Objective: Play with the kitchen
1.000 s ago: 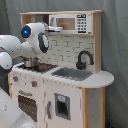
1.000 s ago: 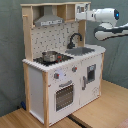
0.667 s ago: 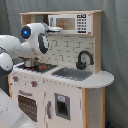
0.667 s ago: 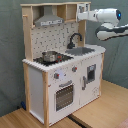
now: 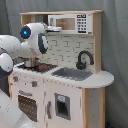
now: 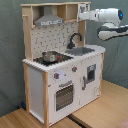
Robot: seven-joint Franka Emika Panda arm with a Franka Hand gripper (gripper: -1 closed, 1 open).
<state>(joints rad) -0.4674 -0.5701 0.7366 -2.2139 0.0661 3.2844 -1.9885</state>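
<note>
Second exterior view: kitchen (image 6: 60, 75) stands on the wooden tabletop (image 6: 100, 112), pot (image 6: 50, 56) on its stove, faucet (image 6: 75, 39) by the sink. End effector (image 6: 82, 12) up at the top shelf; can't tell its opening.

Matt wood kitchen (image 6: 47, 87) (shiny metal pot (image 6: 50, 56))

A grey curtain (image 5: 115, 40) hangs in soft folds across the back of the scene in both exterior views. In the second exterior view, a light wooden tabletop (image 6: 100, 107), crossed by a dark seam, lies under even, diffuse light.
</note>
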